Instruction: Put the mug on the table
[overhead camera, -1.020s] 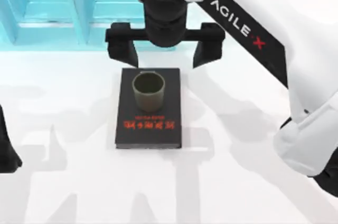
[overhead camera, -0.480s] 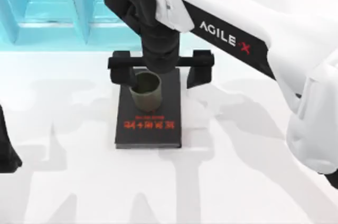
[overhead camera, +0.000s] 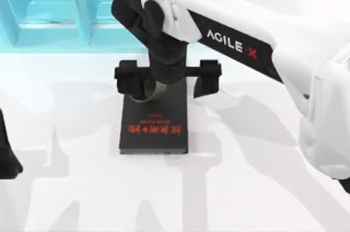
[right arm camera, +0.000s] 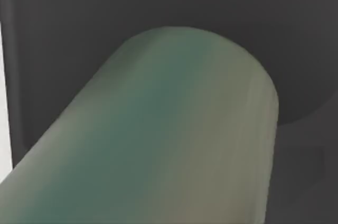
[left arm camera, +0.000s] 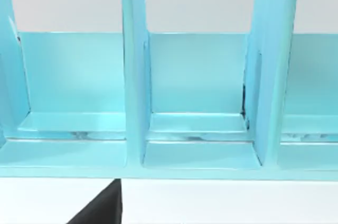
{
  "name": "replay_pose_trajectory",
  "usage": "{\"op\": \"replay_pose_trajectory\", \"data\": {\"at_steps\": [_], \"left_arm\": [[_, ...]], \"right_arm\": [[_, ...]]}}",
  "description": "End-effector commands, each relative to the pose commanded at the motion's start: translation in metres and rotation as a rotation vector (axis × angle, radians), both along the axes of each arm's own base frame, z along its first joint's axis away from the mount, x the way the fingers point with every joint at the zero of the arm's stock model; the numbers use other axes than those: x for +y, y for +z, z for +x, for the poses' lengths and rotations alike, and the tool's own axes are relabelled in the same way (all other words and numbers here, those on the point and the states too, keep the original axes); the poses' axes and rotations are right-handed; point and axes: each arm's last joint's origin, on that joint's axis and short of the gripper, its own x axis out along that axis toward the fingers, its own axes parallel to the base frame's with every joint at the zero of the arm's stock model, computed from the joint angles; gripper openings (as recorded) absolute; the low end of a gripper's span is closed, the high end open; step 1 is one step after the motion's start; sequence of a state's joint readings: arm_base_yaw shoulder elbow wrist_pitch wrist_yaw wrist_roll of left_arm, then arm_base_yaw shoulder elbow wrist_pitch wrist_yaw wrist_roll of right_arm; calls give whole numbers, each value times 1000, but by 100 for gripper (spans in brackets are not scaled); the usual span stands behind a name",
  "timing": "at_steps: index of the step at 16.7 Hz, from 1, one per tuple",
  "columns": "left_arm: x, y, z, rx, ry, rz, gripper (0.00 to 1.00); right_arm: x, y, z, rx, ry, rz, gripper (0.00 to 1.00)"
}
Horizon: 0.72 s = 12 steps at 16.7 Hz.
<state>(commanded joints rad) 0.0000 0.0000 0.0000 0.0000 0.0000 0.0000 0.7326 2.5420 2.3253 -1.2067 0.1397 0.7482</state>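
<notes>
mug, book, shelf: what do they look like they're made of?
Mug: matte olive, no glare on its wall in the right wrist view, possibly unglazed ceramic or plastic. Book: flat black cover with red print, likely card or cloth. Shelf unit: smooth turquoise panels with soft sheen, painted wood or plastic.

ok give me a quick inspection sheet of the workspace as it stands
surface: glossy white table, bare around the book.
job's things: olive-green mug stands upright on the black book, not yet on the table; the right arm hides most of it from above.
clutter: nothing seen besides the book with red lettering.
grippers: right claw is down at the mug, fingers spread wide with the mug between them, near the left finger, not clamped. Left arm parked at the table's left edge.
cables: nothing seen.
surroundings: turquoise shelf unit along the far edge, compartments open.
</notes>
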Motion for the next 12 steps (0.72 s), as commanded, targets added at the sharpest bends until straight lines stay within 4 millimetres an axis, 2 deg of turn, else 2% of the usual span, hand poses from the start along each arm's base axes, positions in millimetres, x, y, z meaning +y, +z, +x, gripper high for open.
{"op": "replay_pose_trajectory", "data": {"at_steps": [12], "left_arm": [[0,0,0,0,0,0,100]], "right_arm": [[0,0,0,0,0,0,10]]}}
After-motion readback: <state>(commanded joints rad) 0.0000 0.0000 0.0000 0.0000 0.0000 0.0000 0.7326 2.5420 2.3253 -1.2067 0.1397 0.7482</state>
